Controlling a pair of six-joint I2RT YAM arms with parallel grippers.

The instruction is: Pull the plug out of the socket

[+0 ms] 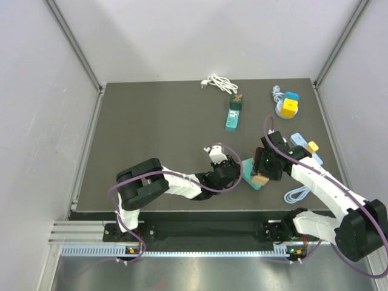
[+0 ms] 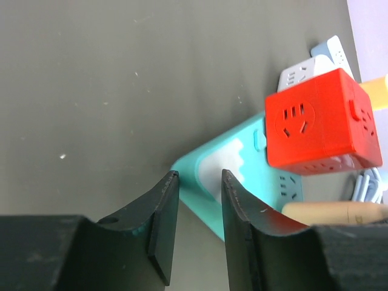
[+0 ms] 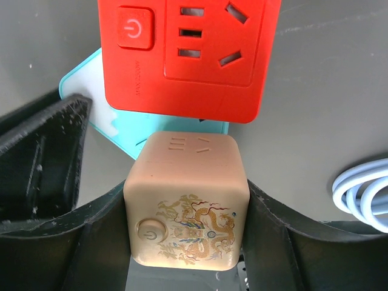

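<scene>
Dark table [image 1: 151, 121] bears teal socket strip [image 1: 249, 165], white cable [image 1: 219, 83], blue cable [image 1: 297, 194].
</scene>
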